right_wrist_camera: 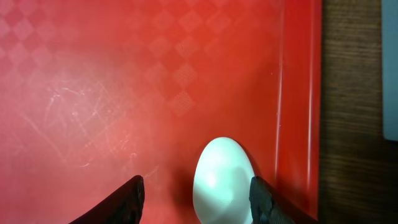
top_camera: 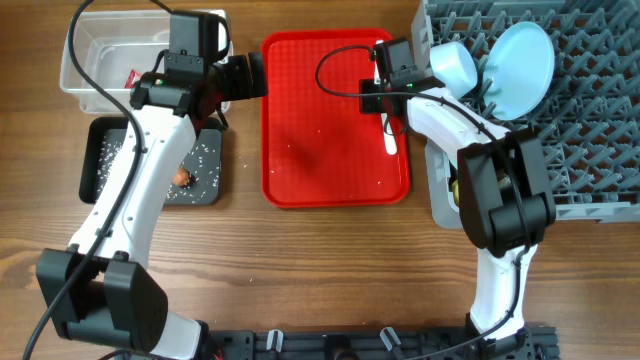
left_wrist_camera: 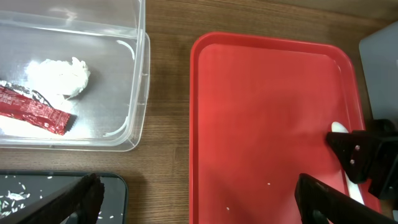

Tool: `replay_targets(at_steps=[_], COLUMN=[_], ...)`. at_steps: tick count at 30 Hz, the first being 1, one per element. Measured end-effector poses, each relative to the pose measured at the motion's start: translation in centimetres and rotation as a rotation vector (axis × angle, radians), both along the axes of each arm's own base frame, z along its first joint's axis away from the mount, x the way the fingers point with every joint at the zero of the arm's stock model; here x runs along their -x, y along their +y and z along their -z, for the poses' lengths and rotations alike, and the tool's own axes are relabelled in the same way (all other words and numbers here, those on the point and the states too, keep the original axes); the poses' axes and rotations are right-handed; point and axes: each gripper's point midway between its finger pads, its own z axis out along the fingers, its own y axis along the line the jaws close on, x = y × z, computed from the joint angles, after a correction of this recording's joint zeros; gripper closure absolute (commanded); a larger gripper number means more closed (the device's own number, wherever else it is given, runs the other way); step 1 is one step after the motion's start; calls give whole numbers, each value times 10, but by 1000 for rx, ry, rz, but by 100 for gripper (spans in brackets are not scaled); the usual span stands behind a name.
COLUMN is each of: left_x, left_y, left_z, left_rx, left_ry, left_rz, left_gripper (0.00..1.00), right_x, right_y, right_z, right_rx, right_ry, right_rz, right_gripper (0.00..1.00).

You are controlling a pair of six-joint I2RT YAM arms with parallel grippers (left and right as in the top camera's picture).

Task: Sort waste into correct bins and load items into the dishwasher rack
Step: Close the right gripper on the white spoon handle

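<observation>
Though overhead hides it, fingers [right_wrist_camera: 118, 202] flank spoon bowl [right_wrist_camera: 222, 180].

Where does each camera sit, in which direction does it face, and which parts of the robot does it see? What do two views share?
Overhead: fixed above the table, facing down on red tray and dishwasher rack; shows left arm and right arm.
Left wrist: on the left arm, facing down at clear tub and red tray; own fingers at the bottom.
Right wrist: low over the red tray, facing down at the white spoon; own fingers flank it.
Shared: both wrist views show the white spoon.
</observation>
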Motion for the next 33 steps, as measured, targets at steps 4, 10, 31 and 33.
replay_targets(at_steps=[4,10,31,33], left_x=[0,0,0,0], left_y=[0,0,0,0], left_z=[0,0,0,0], left_rx=[0,0,0,0], left_ry=[0,0,0,0], left_rz=[0,0,0,0], left_gripper=[0,0,0,0], right_x=[1,1,3,4], right_y=[0,0,-1,-1], right_z=[11,11,12,11], right_rx=[9,8,20,21], right_ry=[14,14,22,27], right_rz=[-7,-7,-23,-23], right_gripper=[45,48,76,76])
